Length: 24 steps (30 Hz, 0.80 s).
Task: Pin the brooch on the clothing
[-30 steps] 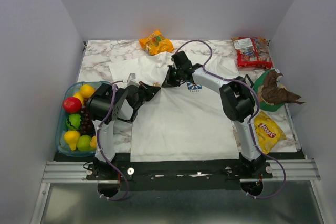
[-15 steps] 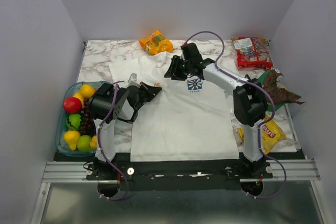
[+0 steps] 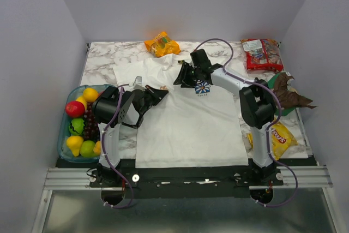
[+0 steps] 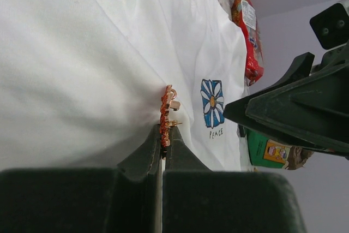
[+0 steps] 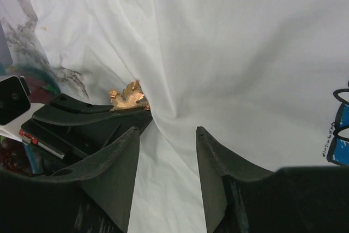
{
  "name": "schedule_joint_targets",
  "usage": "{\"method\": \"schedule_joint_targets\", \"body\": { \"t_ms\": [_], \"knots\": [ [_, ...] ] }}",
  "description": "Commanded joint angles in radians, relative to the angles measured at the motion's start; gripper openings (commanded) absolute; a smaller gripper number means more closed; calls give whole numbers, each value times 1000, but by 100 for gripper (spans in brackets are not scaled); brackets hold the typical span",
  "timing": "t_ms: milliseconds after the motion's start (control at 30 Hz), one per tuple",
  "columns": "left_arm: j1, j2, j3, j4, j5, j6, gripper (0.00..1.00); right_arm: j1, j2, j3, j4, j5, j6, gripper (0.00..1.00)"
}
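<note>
My left hand (image 4: pixel 162 137) clamped on brooch (image 4: pixel 165 114); brooch edge-on, long axis along my reach, pressed into T-shirt (image 3: pixel 185 129) fold on side toward worktop's left edge; my right hand (image 5: pixel 168 132) wide, empty, near; brooch lies left of it.

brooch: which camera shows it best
Left wrist: the brooch is close and sharp, edge-on, pinched in the left tool against the shirt. Right wrist shows its leaf-shaped face, partly hidden. Top external shows at most a speck.
</note>
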Motion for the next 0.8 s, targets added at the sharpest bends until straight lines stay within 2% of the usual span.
{"method": "schedule_joint_targets", "body": {
  "t_ms": [0,500,767],
  "knots": [
    [-4,21,-1,58,22,-12,0,6,27,-22,59,-52,30,52],
    [-6,32,6,61,27,-15,0,6,78,-50,151,-118,96,43],
    [-9,32,8,64,28,-16,0,4,98,-64,160,-116,103,41]
  ]
}}
